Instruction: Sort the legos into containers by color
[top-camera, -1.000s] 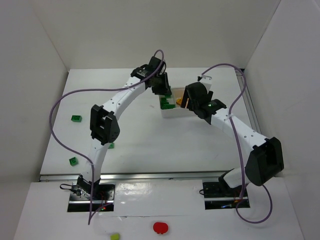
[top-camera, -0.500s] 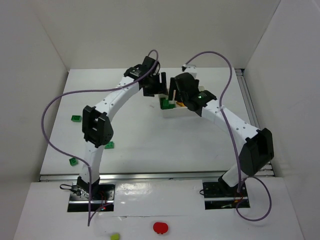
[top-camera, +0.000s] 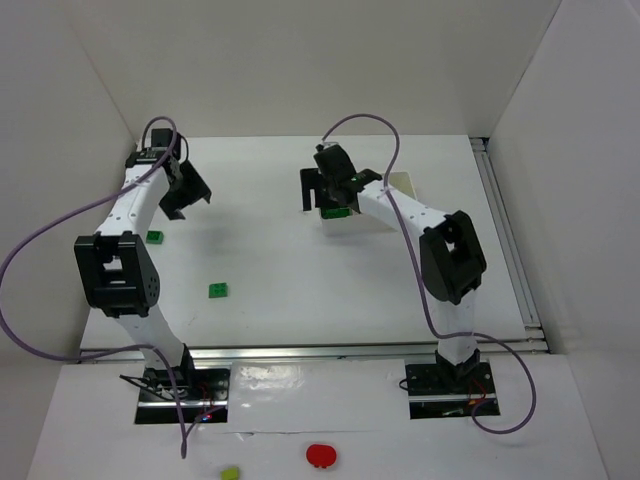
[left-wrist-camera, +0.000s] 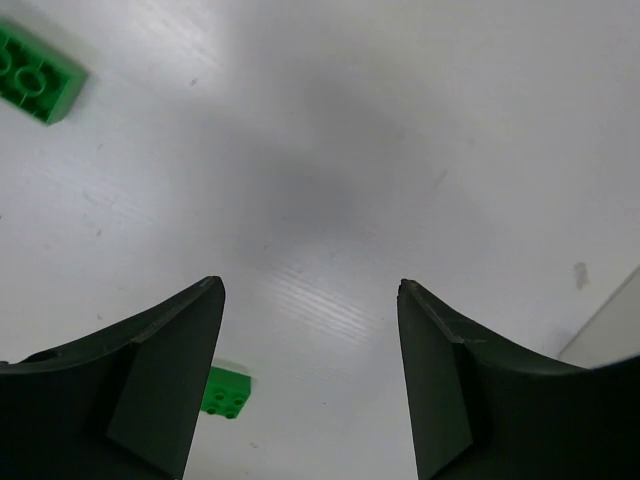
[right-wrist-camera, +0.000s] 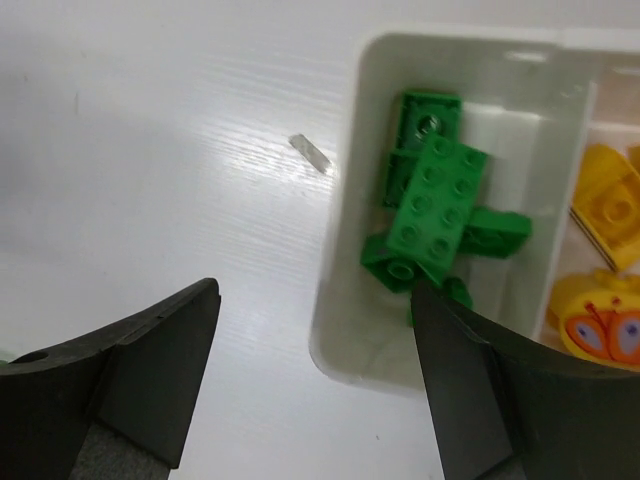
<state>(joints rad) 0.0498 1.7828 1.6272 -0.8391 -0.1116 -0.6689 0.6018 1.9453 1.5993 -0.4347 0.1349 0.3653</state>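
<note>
White-walled booth, plain white table (top-camera: 300, 250).

Left fingers (left-wrist-camera: 160, 380): spread wide, nothing between them, only bare table underneath. They hang over the far-left part of the table. One loose green brick (top-camera: 155, 237) lies just beside them, and a second green brick (top-camera: 218, 290) sits nearer the middle. Both are well apart from the tray. My read: the left arm is parked there to line up on the closer brick.

Right fingers (right-wrist-camera: 150, 370): also wide and empty. They straddle the outer wall of the tray (right-wrist-camera: 340, 250) at its left end, one finger over the table and the other over the end compartment.

That compartment holds the green pile (right-wrist-camera: 435, 205), several bricks heaped at odd angles and overlapping. It looks dropped in rather than placed. Across the divider are the yellow-orange pieces (right-wrist-camera: 610, 205), so the colour split holds in both visible compartments. I can't see the third one: it's outside the wrist view and under the arm from above.

Judgement: greens are partly done, with at least two left out on the table.
</note>
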